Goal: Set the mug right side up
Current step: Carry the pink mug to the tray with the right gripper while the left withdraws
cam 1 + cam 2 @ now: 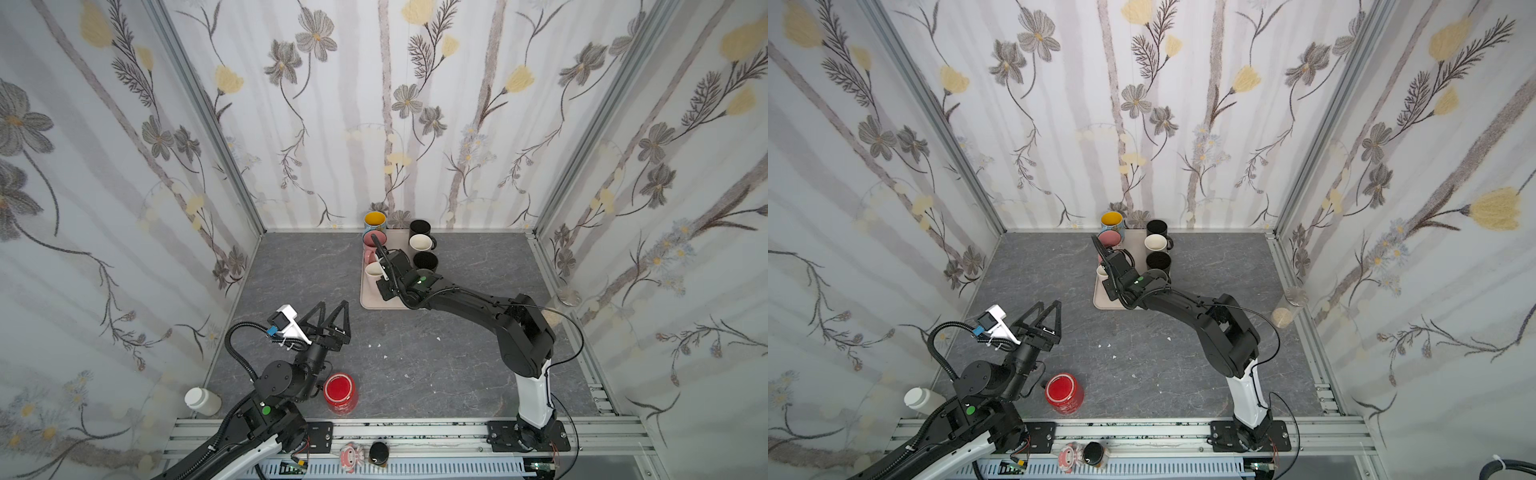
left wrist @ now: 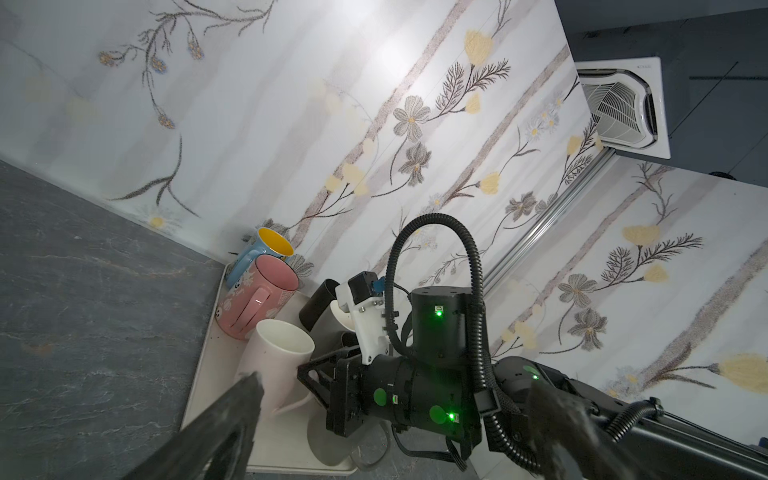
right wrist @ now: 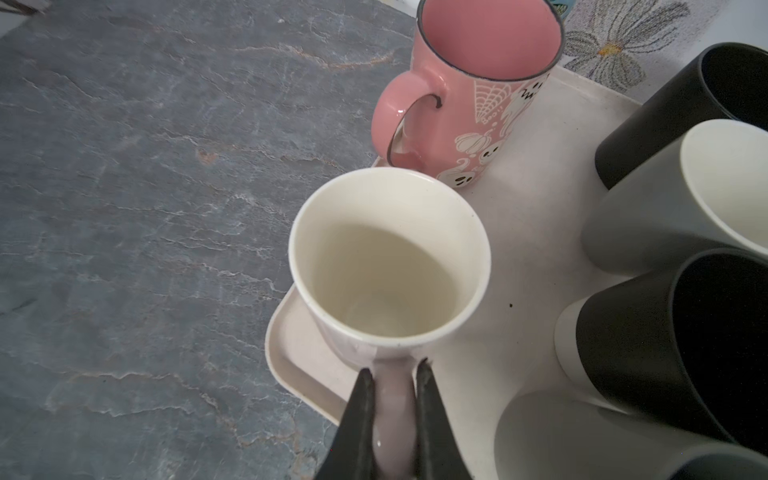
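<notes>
White mug (image 3: pixel 388 266), mouth up, over the left edge of the tray (image 3: pixel 299 353), just in front of the pink mug (image 3: pixel 469 108). Whether its base rests on the tray cannot be told. The right gripper (image 3: pixel 392 368) pinches the mug's handle (image 3: pixel 395 399) between its two dark fingers, which press on either side of the handle.

On the right side of the tray stand two black mugs and a grey mug (image 3: pixel 648 220) with a cream inside. A blue mug (image 1: pixel 375 222) with a yellow inside stands behind the pink one, against the back wall.

In both top views the tray (image 1: pixel 368 301) lies at the back middle of the grey table (image 1: pixel 415 374). The left gripper (image 1: pixel 333 305) hovers well apart from it with fingers spread wide and holds nothing. A red mug (image 1: pixel 340 392) stands near the front edge, beside the left arm.
</notes>
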{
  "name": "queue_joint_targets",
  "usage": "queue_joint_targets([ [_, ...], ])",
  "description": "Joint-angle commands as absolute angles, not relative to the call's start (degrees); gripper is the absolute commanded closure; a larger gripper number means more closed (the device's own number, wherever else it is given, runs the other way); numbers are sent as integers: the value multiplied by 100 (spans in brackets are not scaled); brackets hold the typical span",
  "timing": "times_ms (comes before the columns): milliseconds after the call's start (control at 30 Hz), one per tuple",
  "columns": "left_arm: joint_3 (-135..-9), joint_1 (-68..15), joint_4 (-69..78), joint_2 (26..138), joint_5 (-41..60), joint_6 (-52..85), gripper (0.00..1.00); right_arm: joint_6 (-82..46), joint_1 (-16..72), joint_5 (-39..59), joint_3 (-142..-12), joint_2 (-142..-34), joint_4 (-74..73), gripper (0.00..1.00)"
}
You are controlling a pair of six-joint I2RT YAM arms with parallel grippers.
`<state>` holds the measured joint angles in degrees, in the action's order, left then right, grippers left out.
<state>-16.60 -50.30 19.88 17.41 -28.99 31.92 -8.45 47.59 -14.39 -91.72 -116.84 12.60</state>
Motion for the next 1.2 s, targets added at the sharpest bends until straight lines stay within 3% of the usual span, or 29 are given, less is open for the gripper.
queue_joint_targets([
  [0,-1648,-5027,1877,1691,-3075,3212,0,-551,4743,-1714,-9483,-11928,1236,100],
  [433,-1600,-5030,1648,1416,-3127,3183,0,-296,4439,-1087,-9684,-12374,828,100],
  [800,-1589,-5032,1529,1300,-3153,3212,0,-24,4414,-369,-9035,-12041,250,99],
  [1167,-1619,-5036,1499,1327,-3067,3257,0,34,4324,-631,-9000,-12194,150,61],
])
